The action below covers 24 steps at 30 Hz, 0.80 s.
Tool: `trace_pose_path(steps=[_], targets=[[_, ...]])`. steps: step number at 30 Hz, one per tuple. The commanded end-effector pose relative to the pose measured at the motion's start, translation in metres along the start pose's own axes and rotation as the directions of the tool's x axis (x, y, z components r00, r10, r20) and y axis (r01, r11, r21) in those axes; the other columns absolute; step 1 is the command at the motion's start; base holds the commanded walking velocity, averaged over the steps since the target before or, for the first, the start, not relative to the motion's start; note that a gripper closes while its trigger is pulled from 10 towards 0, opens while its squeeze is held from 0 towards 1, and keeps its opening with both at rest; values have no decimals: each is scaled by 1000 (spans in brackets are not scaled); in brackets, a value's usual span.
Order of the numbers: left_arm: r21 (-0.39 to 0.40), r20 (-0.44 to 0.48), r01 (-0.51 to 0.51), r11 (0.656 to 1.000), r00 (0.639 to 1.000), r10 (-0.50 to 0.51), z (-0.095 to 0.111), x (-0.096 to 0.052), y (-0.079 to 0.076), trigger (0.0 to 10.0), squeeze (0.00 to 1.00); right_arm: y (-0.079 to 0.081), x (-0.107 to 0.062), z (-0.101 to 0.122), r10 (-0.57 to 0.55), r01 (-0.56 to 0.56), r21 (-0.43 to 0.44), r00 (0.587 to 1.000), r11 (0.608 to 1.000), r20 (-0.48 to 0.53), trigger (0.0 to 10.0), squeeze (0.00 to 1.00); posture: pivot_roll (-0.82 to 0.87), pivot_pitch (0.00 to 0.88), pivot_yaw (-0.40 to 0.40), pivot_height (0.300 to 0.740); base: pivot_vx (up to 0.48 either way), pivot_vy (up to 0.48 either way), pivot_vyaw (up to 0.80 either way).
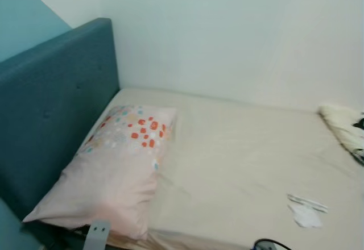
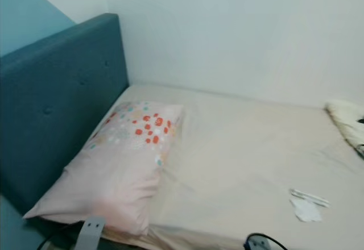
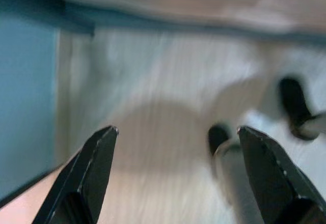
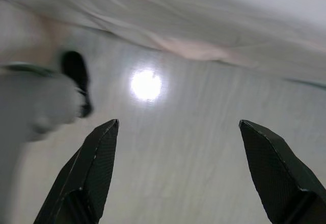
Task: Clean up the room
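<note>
Pillow [image 1: 116,173] at bed [image 1: 239,159] edge, both grippers [image 3: 175,132] [image 4: 178,127] spread wide, holding nothing

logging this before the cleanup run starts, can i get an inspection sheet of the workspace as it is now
surface: bed with a cream sheet, lightly creased.
job's things: white scraps of paper lying loose on the sheet near the robot's right front; pillow with red and blue dots leaning along the headboard.
clutter: bundle of pale bedding at the right edge, with something dark against it, too cut off to name.
hands: left hand open, over pale floor beside the bed's edge; right hand open, over pale floor, holding nothing.
cables: dark loop at the bottom edge, possibly a cable.
surroundings: teal padded headboard, white wall behind the bed.
</note>
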<state>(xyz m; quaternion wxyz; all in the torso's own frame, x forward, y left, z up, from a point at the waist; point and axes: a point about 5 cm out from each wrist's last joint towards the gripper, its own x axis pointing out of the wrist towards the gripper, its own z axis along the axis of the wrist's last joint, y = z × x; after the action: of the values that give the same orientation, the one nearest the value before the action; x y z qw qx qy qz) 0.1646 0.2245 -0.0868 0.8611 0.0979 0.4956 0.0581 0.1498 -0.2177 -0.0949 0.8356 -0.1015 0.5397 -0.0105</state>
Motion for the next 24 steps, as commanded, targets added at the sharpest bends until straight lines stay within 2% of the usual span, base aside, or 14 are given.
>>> trace_pose_path(steps=[1,7,10,14,18,19,20,21,22,23,24], targets=[[22,0,-8,1000,1000,8,3,0,0,10000,1000,-4,0,5,-11,11,9,1000,1000,14,10000,1000,65,0,-65,740,0,0,-688],[34,-29,-18,999,999,19,-6,-1,3,10000,1000,2,1,8,-4,3,31,1000,1000,23,10000,1000,65,0,-64,740,0,0,-688],[32,-35,-14,999,999,15,-8,-1,3,10000,1000,0,1,8,-29,29,13,999,1000,26,10000,1000,65,0,-64,740,0,0,-648],[32,-39,-8,999,999,9,-8,-1,1,10000,1000,-1,0,5,-5,3,67,1000,998,21,10000,1000,52,0,-56,740,0,0,-641],[33,-36,-7,999,999,8,-7,-1,0,10000,1000,-3,0,3,-7,6,69,1000,998,20,10000,1000,52,0,-56,740,0,0,-681],[30,-36,-6,1000,999,8,-7,-1,0,10000,780,-4,0,3,-10,8,69,1000,998,24,10000,1000,48,0,-54,740,0,0,-681],[24,-37,-4,1000,999,5,-6,-1,-1,10000,125,-5,0,4,-14,11,74,999,997,30,10000,1000,48,0,-54,740,0,0,-681],[17,-37,-1,1000,999,2,-6,0,-2,10000,0,-5,0,4,-21,18,78,999,997,34,10000,502,45,0,-54,740,0,0,-600],[17,-37,-1,1000,999,2,-6,0,-2,10000,0,-5,0,4,-21,18,78,999,997,34,10000,502,45,0,-54,740,0,0,-600],[8,-38,2,1000,999,-2,-5,0,-3,10000,0,-6,0,5,-25,23,68,999,997,35,10000,0,45,0,-54,740,0,0,0],[8,-38,2,1000,999,-2,-5,0,-3,10000,0,-6,0,5,-25,23,68,999,997,35,10000,0,45,0,-54,740,0,0,0]])
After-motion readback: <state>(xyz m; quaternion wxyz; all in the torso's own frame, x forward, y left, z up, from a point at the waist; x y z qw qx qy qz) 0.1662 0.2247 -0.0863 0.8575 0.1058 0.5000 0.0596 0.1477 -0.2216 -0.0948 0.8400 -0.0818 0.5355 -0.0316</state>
